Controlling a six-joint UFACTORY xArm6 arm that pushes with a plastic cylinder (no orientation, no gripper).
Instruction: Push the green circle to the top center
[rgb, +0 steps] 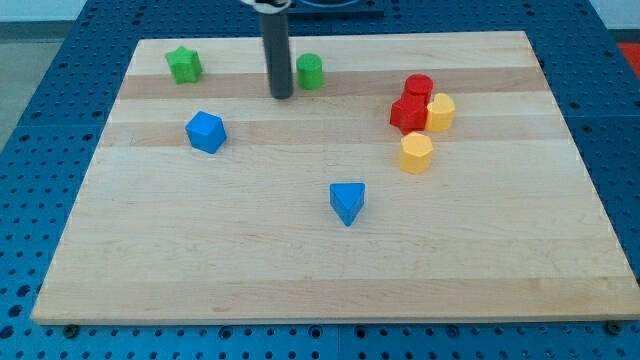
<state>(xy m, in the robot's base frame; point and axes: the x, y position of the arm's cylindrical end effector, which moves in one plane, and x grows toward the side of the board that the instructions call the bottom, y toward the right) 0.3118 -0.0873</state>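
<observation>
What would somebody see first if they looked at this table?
Probably the dark rod coming down from the view's top, my tip resting just left of the green circle near the top center. Next, the bright cluster at the view's right: a red cylinder and another red block packed beside a yellow block, with a second yellow block just below them.

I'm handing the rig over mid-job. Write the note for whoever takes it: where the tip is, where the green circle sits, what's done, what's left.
My tip rests on the board just to the view's left of the green circle, close beside it; contact cannot be confirmed.
The green circle already sits near the board's top edge, about centre.
Done: the circle looks roughly in place.
Left: probably a small final nudge, if any.
The green star lies at the top left, apart from both.
</observation>
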